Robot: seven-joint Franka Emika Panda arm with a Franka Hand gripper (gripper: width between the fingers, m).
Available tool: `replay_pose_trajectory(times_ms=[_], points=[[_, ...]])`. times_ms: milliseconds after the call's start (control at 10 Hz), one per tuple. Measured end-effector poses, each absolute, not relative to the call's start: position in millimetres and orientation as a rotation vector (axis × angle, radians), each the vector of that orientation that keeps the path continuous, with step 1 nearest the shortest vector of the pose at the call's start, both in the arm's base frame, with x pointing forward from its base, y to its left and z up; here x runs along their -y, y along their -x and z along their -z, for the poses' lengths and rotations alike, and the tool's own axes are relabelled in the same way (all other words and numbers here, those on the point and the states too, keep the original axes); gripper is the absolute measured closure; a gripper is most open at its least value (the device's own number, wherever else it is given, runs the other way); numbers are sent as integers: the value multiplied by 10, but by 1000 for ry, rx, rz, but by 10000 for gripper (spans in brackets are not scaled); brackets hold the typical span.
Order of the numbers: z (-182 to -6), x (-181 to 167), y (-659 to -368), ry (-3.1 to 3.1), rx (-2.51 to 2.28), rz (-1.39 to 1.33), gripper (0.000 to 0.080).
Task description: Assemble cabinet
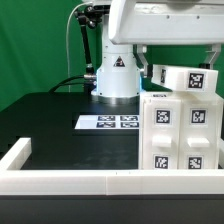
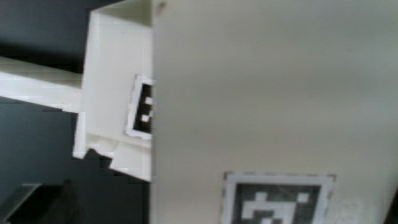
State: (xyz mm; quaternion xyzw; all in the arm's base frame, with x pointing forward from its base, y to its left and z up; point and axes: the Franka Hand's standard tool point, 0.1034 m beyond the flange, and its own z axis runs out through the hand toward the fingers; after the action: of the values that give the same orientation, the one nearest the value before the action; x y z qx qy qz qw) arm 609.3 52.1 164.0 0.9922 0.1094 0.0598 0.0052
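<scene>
white plastic cabinet (image 1: 180,135) stands on the black table (image 1: 55,115) at the exterior view's right, touching the border wall (image 1: 70,180). gripper (image 1: 172,55) hangs just above it; fully open.

Ext. view: bright, even light, low res.; white cabinet (image 1: 180,135) nearly washed out vs. black desk (image 1: 50,115). Wrist view: dimmer, greyish, soft focus; tags blurred.
</scene>
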Motion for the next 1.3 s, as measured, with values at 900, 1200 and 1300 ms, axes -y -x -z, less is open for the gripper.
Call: replay_pose_trajectory(times_ms=[900,1200,1300], points=[[-1624,-634,-6098,-3117,-317,-123,235],[-1624,-632,-6100,-3125,-250,-125,235],[-1624,-633,-6100,-3136,-130,-125,235]])
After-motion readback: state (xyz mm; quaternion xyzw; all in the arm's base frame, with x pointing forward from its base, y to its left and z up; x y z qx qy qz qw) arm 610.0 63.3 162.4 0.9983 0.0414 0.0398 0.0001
